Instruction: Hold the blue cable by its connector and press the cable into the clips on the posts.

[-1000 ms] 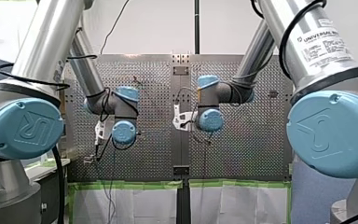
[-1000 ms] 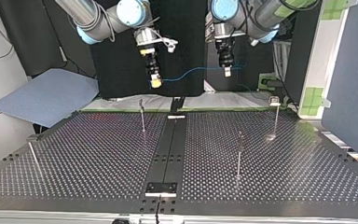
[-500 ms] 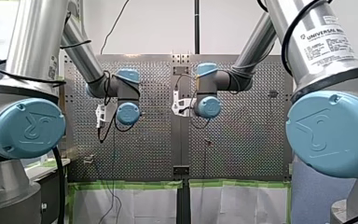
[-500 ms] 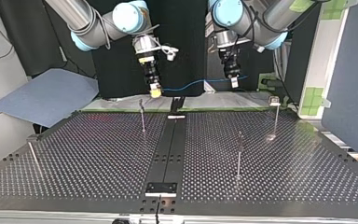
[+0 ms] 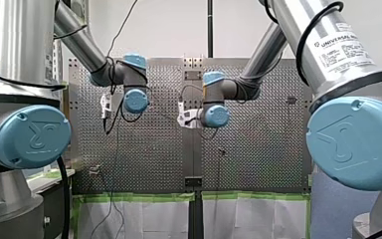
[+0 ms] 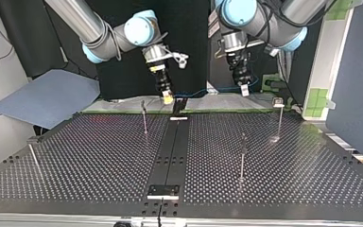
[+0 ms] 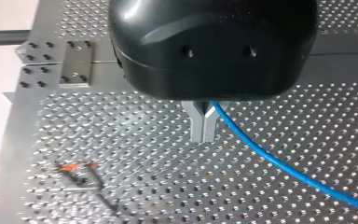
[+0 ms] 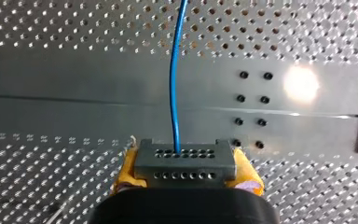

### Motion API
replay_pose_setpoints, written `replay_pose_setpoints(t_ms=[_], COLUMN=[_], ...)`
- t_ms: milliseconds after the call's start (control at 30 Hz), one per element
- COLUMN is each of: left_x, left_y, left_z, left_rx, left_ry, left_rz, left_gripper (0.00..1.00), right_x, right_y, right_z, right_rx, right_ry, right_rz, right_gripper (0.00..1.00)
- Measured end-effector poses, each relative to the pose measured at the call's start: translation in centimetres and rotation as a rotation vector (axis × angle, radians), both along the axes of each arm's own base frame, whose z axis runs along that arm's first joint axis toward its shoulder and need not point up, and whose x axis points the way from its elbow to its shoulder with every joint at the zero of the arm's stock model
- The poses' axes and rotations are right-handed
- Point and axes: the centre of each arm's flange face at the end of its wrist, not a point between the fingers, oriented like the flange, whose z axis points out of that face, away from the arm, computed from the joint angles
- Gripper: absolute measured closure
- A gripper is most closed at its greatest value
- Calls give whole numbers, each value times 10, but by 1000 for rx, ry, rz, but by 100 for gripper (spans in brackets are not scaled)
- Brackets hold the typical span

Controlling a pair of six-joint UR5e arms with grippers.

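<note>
The blue cable (image 6: 207, 90) hangs slack between my two grippers above the table's far edge in the top view. My right gripper (image 6: 168, 98), with yellow pads, is shut on the cable's grey connector (image 8: 185, 157); the blue cable (image 8: 174, 84) leaves the connector's face ahead of the right gripper (image 8: 185, 170). My left gripper (image 7: 203, 138) has its metal fingers shut on the blue cable (image 7: 279, 163), which trails off to one side. In the top view my left gripper (image 6: 244, 91) hangs at the right. Thin posts with clips stand on the table (image 6: 144, 115), (image 6: 242, 153), (image 6: 279, 113).
Another post (image 6: 34, 158) stands at the top view's left edge of the perforated table (image 6: 99, 161). A dark centre strip (image 6: 170, 151) runs across the table. Under my left gripper a post with a clip (image 7: 81, 173) shows beside the fingers.
Both grippers have risen and shifted to the top view's right, carrying the cable higher. Both grips are unchanged.
</note>
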Motion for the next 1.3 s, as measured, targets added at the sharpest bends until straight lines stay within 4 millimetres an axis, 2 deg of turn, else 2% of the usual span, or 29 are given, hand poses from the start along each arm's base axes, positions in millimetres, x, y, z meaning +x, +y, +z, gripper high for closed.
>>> replay_pose_setpoints(t_ms=[167, 367, 533, 633, 1067, 1300], left_x=[1, 14, 19, 22, 32, 49], left_y=[3, 0, 1, 2, 13, 14], left_z=[18, 28, 55, 65, 70, 71], left_rx=[-2, -10, -37, -43, -42, -35], left_ry=[-24, -34, -92, -106, -112, -96], left_rz=[5, -6, -7, -4, 13, -8], left_gripper=[100, 100, 100, 100, 100, 100], right_x=[12, 26, 38, 47, 68, 70], right_y=[-4, -4, -1, 1, -9, -16], right_z=[22, 58, 78, 90, 145, 159], right_rx=[-21, -51, -65, -78, -119, -117], right_ry=[-17, -46, -51, -65, -140, -174], right_rz=[10, 25, 43, 53, 66, 62], right_gripper=[100, 100, 100, 100, 100, 100])
